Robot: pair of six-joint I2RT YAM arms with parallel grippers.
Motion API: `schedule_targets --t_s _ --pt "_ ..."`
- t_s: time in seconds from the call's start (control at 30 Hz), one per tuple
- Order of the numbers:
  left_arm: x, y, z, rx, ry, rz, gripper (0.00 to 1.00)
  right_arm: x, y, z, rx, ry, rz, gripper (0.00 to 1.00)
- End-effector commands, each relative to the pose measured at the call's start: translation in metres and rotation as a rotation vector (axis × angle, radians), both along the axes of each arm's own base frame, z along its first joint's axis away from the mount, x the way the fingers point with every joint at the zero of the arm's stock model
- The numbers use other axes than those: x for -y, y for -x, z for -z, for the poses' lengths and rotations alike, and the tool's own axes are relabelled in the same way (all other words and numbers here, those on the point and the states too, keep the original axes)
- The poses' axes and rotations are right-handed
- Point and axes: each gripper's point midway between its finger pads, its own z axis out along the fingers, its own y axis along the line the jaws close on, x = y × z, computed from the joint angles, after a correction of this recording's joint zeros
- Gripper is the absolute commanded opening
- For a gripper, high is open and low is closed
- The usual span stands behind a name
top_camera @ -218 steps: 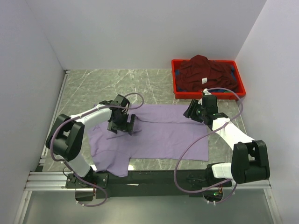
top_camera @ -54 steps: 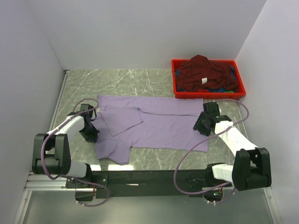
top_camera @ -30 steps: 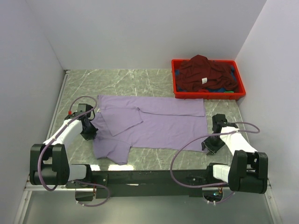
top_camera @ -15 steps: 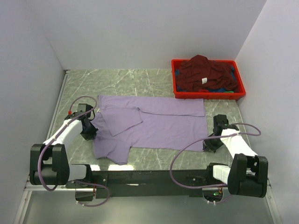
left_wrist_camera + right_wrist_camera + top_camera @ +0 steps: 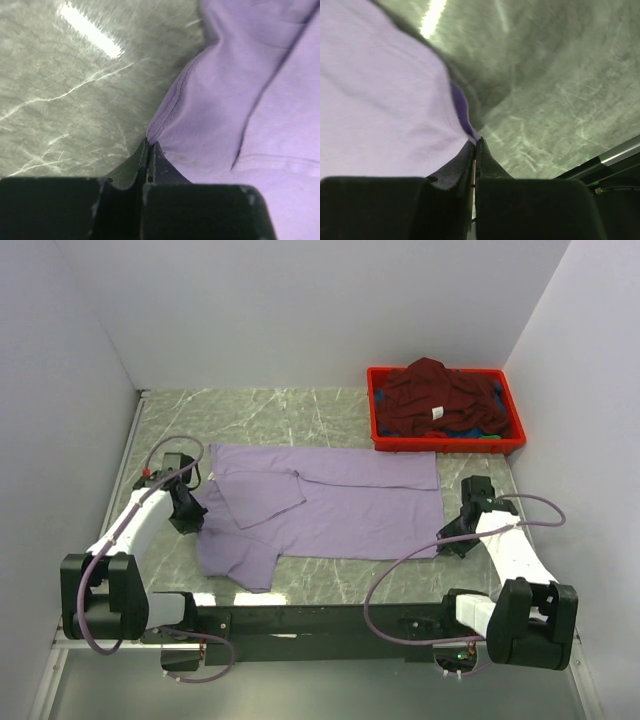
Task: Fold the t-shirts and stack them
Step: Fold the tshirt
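The lavender t-shirt (image 5: 340,505) lies spread flat across the marble table, one sleeve folded in over its left part. My left gripper (image 5: 192,516) is shut on the shirt's left edge; in the left wrist view its tips (image 5: 149,146) pinch a fold of purple cloth (image 5: 235,100). At the right, my right gripper (image 5: 447,539) is shut on the near right corner, and the right wrist view shows the cloth (image 5: 380,100) caught between its tips (image 5: 475,143), slightly raised. The maroon t-shirt (image 5: 435,395), with a small white label, is heaped in the crate.
The red plastic crate (image 5: 446,445) stands at the back right, close to the lavender shirt's far right corner, with bits of blue and green cloth under the maroon heap. White walls close in the table (image 5: 260,410) on three sides.
The right gripper has closed on the shirt's near right corner and drawn it slightly away from the table's front edge. The left gripper, now shut on the left edge, has shifted a little farther back.
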Motion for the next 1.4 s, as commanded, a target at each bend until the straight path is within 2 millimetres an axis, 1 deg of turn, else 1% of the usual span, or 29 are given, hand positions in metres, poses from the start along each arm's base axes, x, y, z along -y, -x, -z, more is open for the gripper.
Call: schedule_targets --t_s 0.0,0.07,0.1,0.17,0.2,0.3,0.33,0.37,0.43,0.47,0.5,0.53,0.57,0.63,0.67,0.7,0.73,0.77,0.83,0.87,0.9,0.93,0.97,1.03,1.07,1.23,1.3,1.33,1.37 --pt "-0.004 -0.018 -0.029 0.064 -0.025 0.028 0.0 0.003 -0.017 -0.022 0.073 0.008 -0.009 0.0" --pt "-0.006 -0.021 -0.03 0.051 -0.038 0.04 0.01 0.006 -0.026 -0.026 0.097 0.026 -0.025 0.0" --pt "-0.008 -0.027 -0.036 0.066 -0.048 0.037 0.0 0.008 -0.029 -0.028 0.107 0.031 -0.027 0.0" --pt "-0.009 -0.032 -0.038 0.06 -0.057 0.043 0.01 0.012 -0.037 -0.033 0.126 0.051 -0.045 0.0" --pt "-0.01 -0.038 -0.043 0.076 -0.06 0.044 0.01 0.013 -0.041 -0.035 0.134 0.06 -0.051 0.0" --pt "-0.011 -0.054 -0.051 0.099 -0.067 0.054 0.01 0.021 -0.058 -0.046 0.167 0.097 -0.065 0.0" --pt "-0.011 -0.059 -0.053 0.105 -0.067 0.057 0.0 0.023 -0.066 -0.053 0.187 0.106 -0.077 0.0" --pt "-0.011 -0.063 -0.05 0.09 -0.07 0.067 0.0 0.025 -0.071 -0.053 0.191 0.113 -0.08 0.0" --pt "-0.012 -0.076 -0.055 0.104 -0.077 0.073 0.0 0.027 -0.082 -0.06 0.216 0.123 -0.093 0.0" --pt "-0.013 -0.08 -0.05 0.086 -0.081 0.08 0.0 0.028 -0.086 -0.059 0.211 0.126 -0.096 0.0" --pt "-0.013 -0.089 -0.055 0.104 -0.082 0.083 0.0 0.03 -0.092 -0.059 0.221 0.136 -0.093 0.0" --pt "-0.013 -0.095 -0.055 0.107 -0.08 0.086 0.0 0.032 -0.097 -0.061 0.227 0.143 -0.091 0.0" --pt "-0.012 -0.104 -0.055 0.107 -0.075 0.092 0.0 0.034 -0.102 -0.057 0.222 0.15 -0.088 0.0" --pt "-0.01 -0.116 -0.055 0.113 -0.068 0.098 0.01 0.036 -0.11 -0.059 0.225 0.159 -0.091 0.0" --pt "-0.009 -0.12 -0.049 0.099 -0.065 0.105 0.0 0.037 -0.115 -0.055 0.222 0.16 -0.095 0.0" --pt "-0.009 -0.129 -0.053 0.115 -0.065 0.106 0.01 0.038 -0.119 -0.055 0.223 0.162 -0.096 0.0" --pt "-0.009 -0.133 -0.053 0.118 -0.064 0.108 0.0 0.037 -0.126 -0.057 0.237 0.159 -0.106 0.0" --pt "-0.009 -0.137 -0.045 0.099 -0.063 0.112 0.0 0.037 -0.13 -0.051 0.218 0.155 -0.109 0.0" --pt "-0.007 -0.147 -0.044 0.105 -0.055 0.121 0.01 0.035 -0.143 -0.053 0.231 0.151 -0.133 0.0" --pt "-0.006 -0.151 -0.037 0.088 -0.051 0.127 0.0 0.034 -0.146 -0.045 0.204 0.144 -0.141 0.0" --pt "-0.005 -0.156 -0.037 0.092 -0.047 0.13 0.0 0.033 -0.15 -0.044 0.201 0.143 -0.148 0.0" --pt "-0.005 -0.159 -0.035 0.091 -0.046 0.131 0.01 0.033 -0.155 -0.046 0.205 0.147 -0.154 0.0" --pt "-0.005 -0.162 -0.027 0.077 -0.046 0.134 0.01 0.032 -0.158 -0.04 0.186 0.15 -0.158 0.0" --pt "-0.006 -0.166 -0.024 0.073 -0.048 0.132 0.01 0.032 -0.165 -0.038 0.187 0.154 -0.161 0.0" --pt "-0.005 -0.168 -0.018 0.065 -0.046 0.131 0.01 0.033 -0.166 -0.033 0.172 0.155 -0.162 0.0" --pt "-0.003 -0.167 -0.004 0.044 -0.032 0.132 0.02 0.038 -0.17 -0.021 0.138 0.182 -0.171 0.0" --pt "-0.004 -0.163 0.001 0.038 -0.032 0.126 0.05 0.037 -0.172 -0.016 0.125 0.174 -0.188 0.03" --pt "-0.004 -0.162 0.002 0.038 -0.033 0.124 0.07 0.036 -0.173 -0.016 0.125 0.173 -0.193 0.09" --pt "-0.004 -0.161 -0.001 0.045 -0.035 0.124 0.12 0.035 -0.173 -0.015 0.121 0.171 -0.198 0.13"
